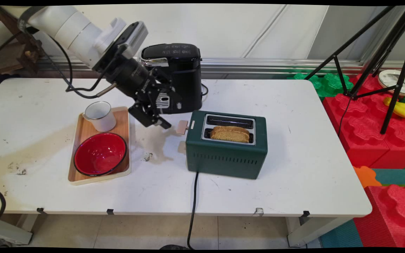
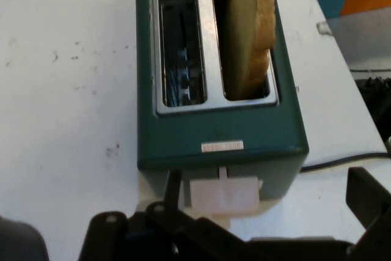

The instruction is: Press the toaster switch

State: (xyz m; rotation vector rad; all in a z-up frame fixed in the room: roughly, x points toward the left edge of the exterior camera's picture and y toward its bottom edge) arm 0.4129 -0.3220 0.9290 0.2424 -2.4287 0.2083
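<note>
Looking at the main view first: gripper hangs low over the white table, tilted down and to the right, fingertips just beside the pale lever tab on the left end of the green toaster. I can't confirm contact from here. Fingers look spread, nothing between them. One slice of toast stands in the near slot, top well proud of the slot; the far slot is empty. The lever sits high on the toaster's end. A black power cord runs off the table's near edge. Behind the gripper stands a black coffee machine. To its left is a wooden tray carrying a white enamel mug and a red bowl.

Hand view: camera looks along the toaster from its lever end. Lever tab sits centred just above the gripper's linkage, roughly between the two fingers, which stand wide apart and hold nothing. Bread slice is in the right-hand slot here, the other slot bare down to its wires.

Progress, as a judgement: bread loaded and standing high, lever up and not pressed. Gripper is lined up on the lever and nothing more.
</note>
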